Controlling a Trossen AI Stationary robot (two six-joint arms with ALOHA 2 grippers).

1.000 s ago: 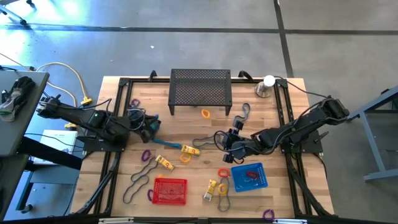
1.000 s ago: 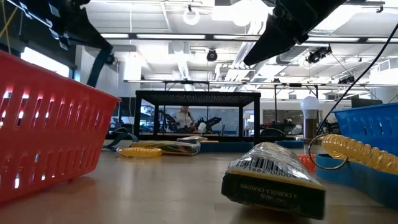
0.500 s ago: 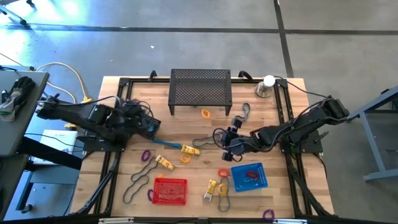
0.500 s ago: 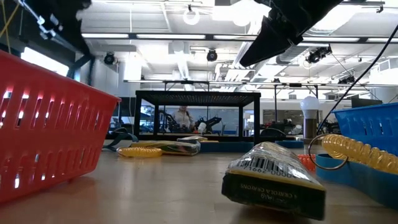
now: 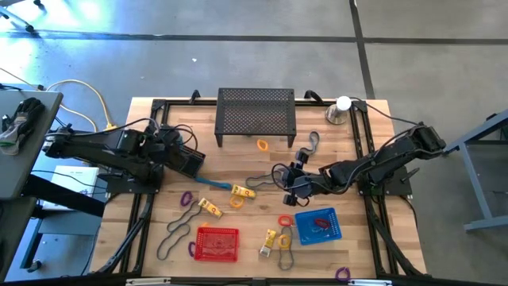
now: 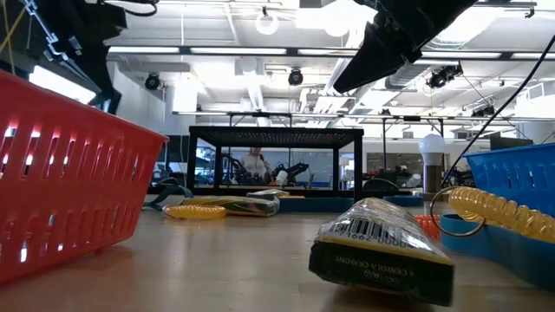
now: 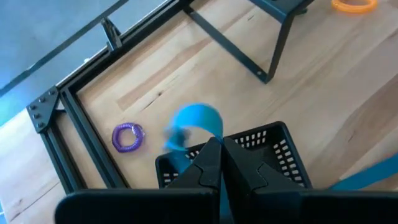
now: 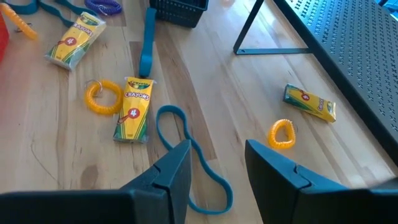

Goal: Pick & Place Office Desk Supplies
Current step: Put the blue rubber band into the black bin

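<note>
My left gripper [image 7: 221, 144] is shut over a small black mesh basket [image 7: 273, 138] at the table's left [image 5: 190, 163], with a blurred teal band [image 7: 194, 119] at its fingertips. My right gripper [image 8: 217, 163] hovers open mid-table [image 5: 287, 178], holding nothing. Below it another teal band loop [image 8: 189, 158] lies flat on the wood. Yellow crayon boxes [image 8: 134, 111] [image 8: 310, 102], yellow coil rings [image 8: 102, 96] [image 8: 281, 134] and dark band loops [image 5: 178, 224] lie loose on the table. My left gripper pinches the teal band at one end of its loop [image 7: 214, 127], only at the fingertips. The fingers slant downward over the basket. The band arches up beside the fingers, and its other part [image 7: 179, 163] drops into the basket. One layer or two, I cannot tell.
A large black mesh stand [image 5: 255, 115] stands at the far middle, with a silver cone and white ball [image 5: 340, 111] to its right. A red basket [image 5: 217, 244] and a blue basket [image 5: 318, 225] sit near the front edge. Purple rings [image 5: 172, 131] [image 5: 342, 274] lie apart. Black frame rails run along both sides.
My left gripper has swung a little away from the table's middle and tipped further downward over the black basket, staying shut. A dark strap that hung below the left arm in the low view now shows a little further left.
</note>
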